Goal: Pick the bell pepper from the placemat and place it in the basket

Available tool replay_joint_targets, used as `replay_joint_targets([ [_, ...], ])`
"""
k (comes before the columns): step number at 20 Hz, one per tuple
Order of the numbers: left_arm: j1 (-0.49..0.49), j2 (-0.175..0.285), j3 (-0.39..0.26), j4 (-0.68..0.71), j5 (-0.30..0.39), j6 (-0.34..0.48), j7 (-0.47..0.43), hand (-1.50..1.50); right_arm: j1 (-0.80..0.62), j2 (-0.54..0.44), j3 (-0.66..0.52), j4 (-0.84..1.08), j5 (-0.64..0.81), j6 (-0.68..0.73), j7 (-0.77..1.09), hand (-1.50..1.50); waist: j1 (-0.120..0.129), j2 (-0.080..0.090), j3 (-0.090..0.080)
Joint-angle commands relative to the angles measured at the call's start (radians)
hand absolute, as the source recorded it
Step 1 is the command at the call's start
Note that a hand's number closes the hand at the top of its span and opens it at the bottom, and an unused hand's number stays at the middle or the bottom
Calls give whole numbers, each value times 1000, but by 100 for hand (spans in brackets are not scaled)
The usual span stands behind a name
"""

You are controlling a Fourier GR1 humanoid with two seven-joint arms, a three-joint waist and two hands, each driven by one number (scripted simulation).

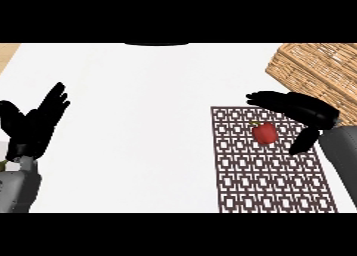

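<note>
Right hand (306,112) hovered over the far end of the placemat (269,185), spread wide, fingers arched beyond the bell pepper (264,133) and thumb down at its right, a gap showing on both sides. Pepper red, stem toward the far left, lay on the dark lattice mat; wicker basket (321,70) stood just past the mat's far right corner. Left hand (29,127) rested open, fingers up, at the left of the white counter (137,125), well apart.
</note>
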State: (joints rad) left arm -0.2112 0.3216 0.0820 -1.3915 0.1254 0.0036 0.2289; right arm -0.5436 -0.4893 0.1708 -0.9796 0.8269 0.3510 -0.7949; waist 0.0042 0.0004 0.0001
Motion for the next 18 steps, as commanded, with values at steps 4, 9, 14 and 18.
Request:
replay_joint_targets([
  [4, 16, -32, 10, -7, -21, -10, -16, 0, -10, 8, -13, 154, 90, -102, -110, -150, 5, 2, 0],
  [9, -82, -40, 14, 9, -43, 13, 58, 0, 16, 32, -13, 29, 108, -61, -26, -150, -4, 0, 0],
  [14, 8, -42, 33, 25, -60, -27, -30, 0, 38, 63, -4, 65, 186, -157, -61, 150, -2, 0, 0],
  [18, 20, -31, 56, 56, -46, -63, -80, 0, 2, 92, 22, 103, 256, -218, -54, 150, 1, 1, 0],
])
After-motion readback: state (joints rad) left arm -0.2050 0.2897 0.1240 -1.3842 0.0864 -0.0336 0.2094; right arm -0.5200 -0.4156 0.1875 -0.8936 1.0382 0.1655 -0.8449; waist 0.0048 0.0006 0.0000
